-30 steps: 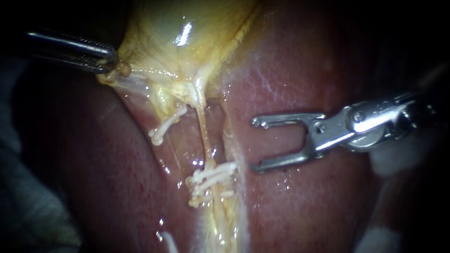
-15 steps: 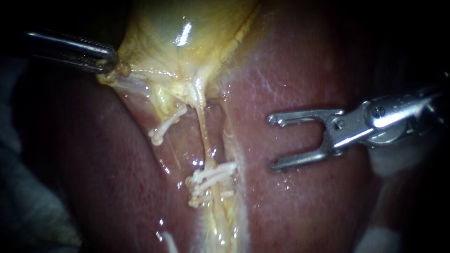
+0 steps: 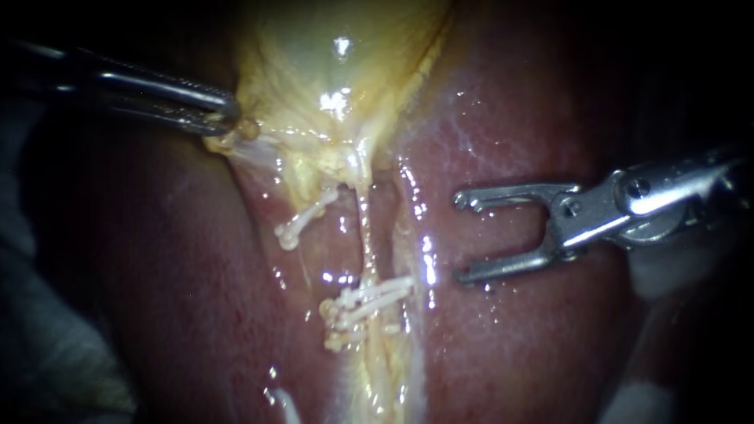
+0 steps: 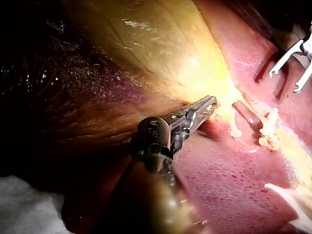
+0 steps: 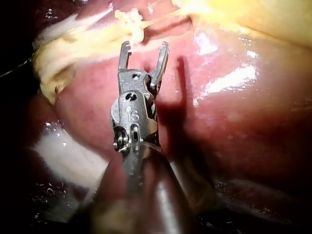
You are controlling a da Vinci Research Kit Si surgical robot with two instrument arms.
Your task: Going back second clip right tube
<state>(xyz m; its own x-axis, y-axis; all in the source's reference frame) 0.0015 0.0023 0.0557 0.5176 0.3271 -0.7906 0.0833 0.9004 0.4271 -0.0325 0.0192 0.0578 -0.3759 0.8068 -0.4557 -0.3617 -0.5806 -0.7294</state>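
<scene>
The yellow gallbladder (image 3: 338, 71) lies over the red liver (image 3: 510, 338). My left instrument (image 3: 222, 116) has its jaws shut on the gallbladder's lower edge; the left wrist view shows the same grip (image 4: 208, 104). The thin right tube (image 3: 364, 235) runs down to a cluster of white clips (image 3: 365, 302). Left of it, one more white clip (image 3: 305, 217) sits on the left tube. My right instrument (image 3: 463, 238) hovers over the liver to the right of the clips, jaws open and empty. In the right wrist view the clips (image 5: 131, 18) lie just ahead of its open jaws (image 5: 145, 48).
White gauze lies under the right instrument's shaft (image 3: 656, 275) and beside it in the right wrist view (image 5: 63, 151). More gauze shows near the left instrument's shaft (image 4: 29, 209). A pale strip of tissue (image 3: 377, 377) runs on below the clips.
My right instrument has drawn back to the right, away from the clips, jaws still open. My left instrument has shifted right, carrying the gallbladder's edge and the tubes with it.
</scene>
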